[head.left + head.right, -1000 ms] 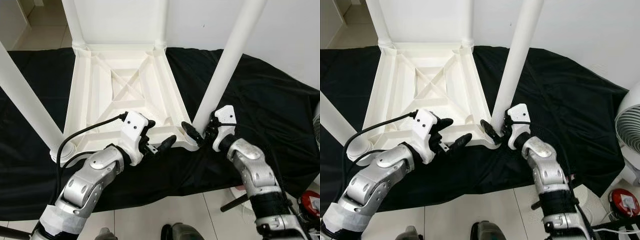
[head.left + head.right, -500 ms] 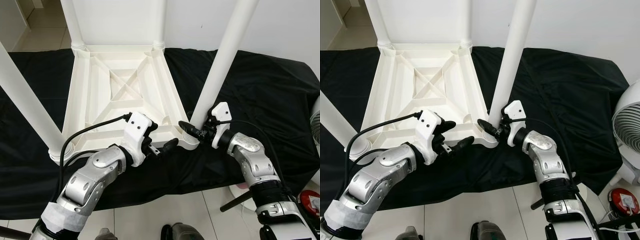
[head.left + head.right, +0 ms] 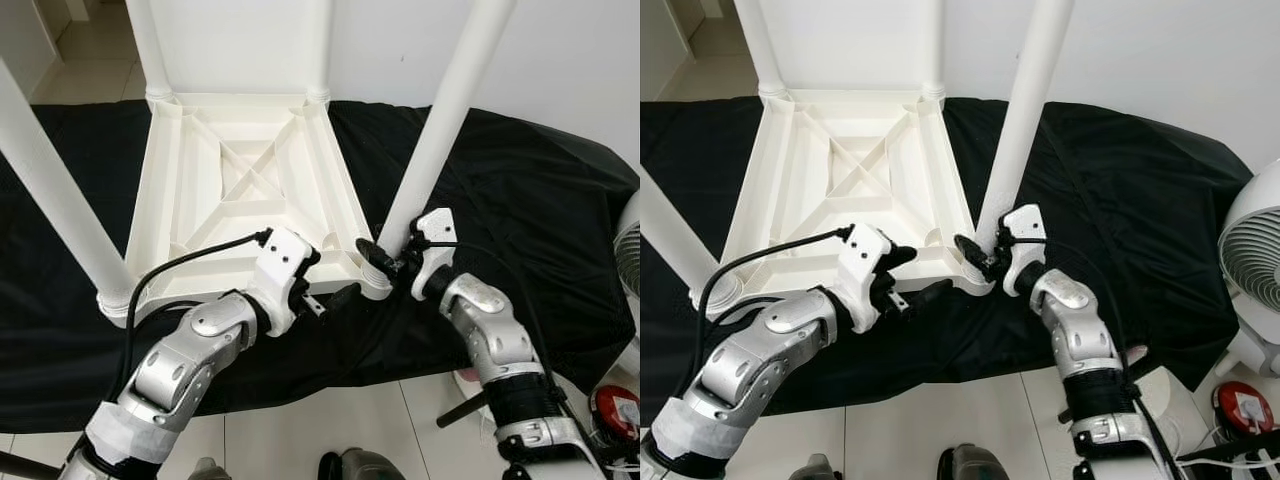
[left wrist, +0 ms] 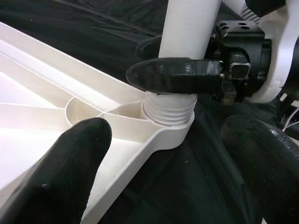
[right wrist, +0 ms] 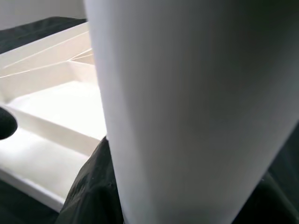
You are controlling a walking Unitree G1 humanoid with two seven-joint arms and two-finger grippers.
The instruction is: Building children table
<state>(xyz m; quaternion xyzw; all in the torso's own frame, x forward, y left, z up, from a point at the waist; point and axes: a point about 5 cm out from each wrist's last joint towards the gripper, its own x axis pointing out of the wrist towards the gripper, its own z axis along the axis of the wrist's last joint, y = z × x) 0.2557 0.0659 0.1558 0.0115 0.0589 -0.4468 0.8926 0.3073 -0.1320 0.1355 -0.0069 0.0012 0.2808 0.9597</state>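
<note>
- Table top (image 3: 240, 190): white plastic, upside down on the black cloth (image 3: 520, 220), ribbed underside facing up.
- Legs, seated: far left leg (image 3: 148, 45), far right leg (image 3: 318, 45) and near left leg (image 3: 55, 190) each stand upright in a corner socket.
- Near right leg (image 3: 435, 130): long axis close to upright, leaning slightly to my right; its threaded foot sits in the corner socket (image 4: 168, 119), with thread visible above the rim, so I judge it not fully screwed home.
- My right gripper (image 3: 392, 265): fingers clamped around the near right leg just above the socket, one finger (image 4: 175, 74) wrapping its front.
- My left gripper (image 3: 325, 285): fingers apart, holding nothing, poised over the table top's near edge, just beside the same corner.
- Governing relation: the leg rises straight up from my right fingers; the right arm is on it, the left only near, placed to steady the table top.
</note>
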